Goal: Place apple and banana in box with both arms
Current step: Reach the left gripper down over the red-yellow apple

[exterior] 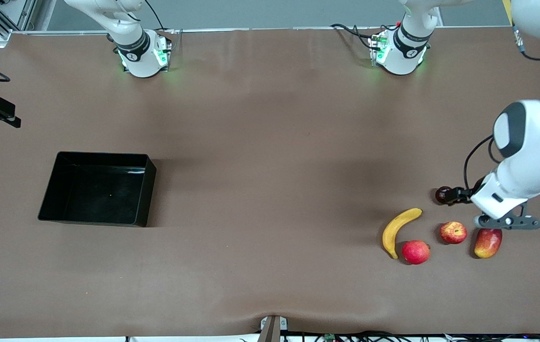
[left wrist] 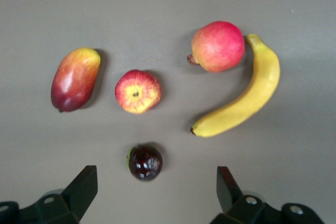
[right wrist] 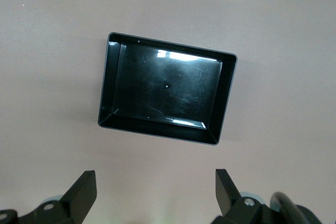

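Pinkish fruit (exterior: 415, 251) crowds the banana (exterior: 397, 230) and apple (exterior: 453, 232); my open, empty left hand (left wrist: 156, 195) hovering above might grab wrong. Right hand (right wrist: 155, 195) waits open over the box (right wrist: 107, 85).

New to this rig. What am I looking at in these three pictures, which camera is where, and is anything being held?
Two white robot arms are bolted along one edge of a brown table, each ending in a two-finger pincer. The wide picture is from a high camera facing them. The other two are from cameras on each wrist, looking down past the fingers.

The left pincer hangs open over the fruit at its end of the table: banana, apple, a pinkish-red round fruit, a mango and a small dark fruit.

The right pincer hangs open over the black box, which holds nothing.

Neither pincer holds anything.
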Controlling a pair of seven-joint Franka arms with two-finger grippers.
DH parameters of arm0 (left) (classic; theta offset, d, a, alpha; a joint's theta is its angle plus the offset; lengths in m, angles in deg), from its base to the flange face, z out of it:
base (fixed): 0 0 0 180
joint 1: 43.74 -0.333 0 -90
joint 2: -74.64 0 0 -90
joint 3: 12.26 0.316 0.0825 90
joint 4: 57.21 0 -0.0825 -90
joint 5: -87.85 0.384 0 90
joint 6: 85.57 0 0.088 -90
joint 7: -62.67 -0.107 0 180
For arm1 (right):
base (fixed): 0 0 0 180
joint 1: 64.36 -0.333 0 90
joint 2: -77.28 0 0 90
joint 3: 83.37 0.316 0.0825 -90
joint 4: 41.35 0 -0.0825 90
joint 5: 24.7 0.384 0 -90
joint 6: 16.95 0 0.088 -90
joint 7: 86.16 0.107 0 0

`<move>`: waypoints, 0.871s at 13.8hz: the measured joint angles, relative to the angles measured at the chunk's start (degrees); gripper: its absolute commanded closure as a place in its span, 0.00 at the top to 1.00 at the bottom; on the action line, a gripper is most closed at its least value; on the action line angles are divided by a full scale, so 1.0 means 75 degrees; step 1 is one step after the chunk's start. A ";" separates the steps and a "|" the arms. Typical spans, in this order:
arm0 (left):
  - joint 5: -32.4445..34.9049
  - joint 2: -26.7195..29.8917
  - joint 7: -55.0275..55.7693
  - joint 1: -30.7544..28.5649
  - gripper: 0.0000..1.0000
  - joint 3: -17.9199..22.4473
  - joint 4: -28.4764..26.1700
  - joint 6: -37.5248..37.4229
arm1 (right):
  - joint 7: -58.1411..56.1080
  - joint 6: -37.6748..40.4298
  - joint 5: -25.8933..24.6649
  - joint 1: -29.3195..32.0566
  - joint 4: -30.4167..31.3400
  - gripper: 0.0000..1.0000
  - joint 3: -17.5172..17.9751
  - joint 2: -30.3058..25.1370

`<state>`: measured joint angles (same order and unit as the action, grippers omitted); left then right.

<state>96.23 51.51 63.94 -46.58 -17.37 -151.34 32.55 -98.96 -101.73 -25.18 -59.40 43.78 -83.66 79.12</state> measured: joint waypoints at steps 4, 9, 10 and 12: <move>0.0027 -0.0373 0.0000 -0.0342 1.00 0.0006 0.0021 0.0416 | 0.0000 0.0021 0.0191 0.0068 0.0000 1.00 -0.0008 0.0004; 0.0026 -0.0731 0.0162 -0.0605 1.00 0.0000 0.0020 0.1181 | -0.0002 0.0092 0.0197 0.0388 0.0011 1.00 -0.0019 0.0126; 0.0026 -0.0863 0.0298 -0.0605 1.00 -0.0004 0.0019 0.1382 | -0.0003 0.0104 0.0198 0.0477 0.0012 1.00 -0.0021 0.0229; 0.0026 -0.1108 0.0596 -0.0612 1.00 -0.0003 0.0023 0.1702 | -0.0011 0.0099 0.0200 0.0664 0.0009 1.00 -0.0025 0.0413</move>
<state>96.43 43.20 68.41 -51.17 -17.39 -151.17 45.31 -99.04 -100.98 -23.68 -54.42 43.84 -83.85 82.22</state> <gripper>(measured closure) 0.000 0.000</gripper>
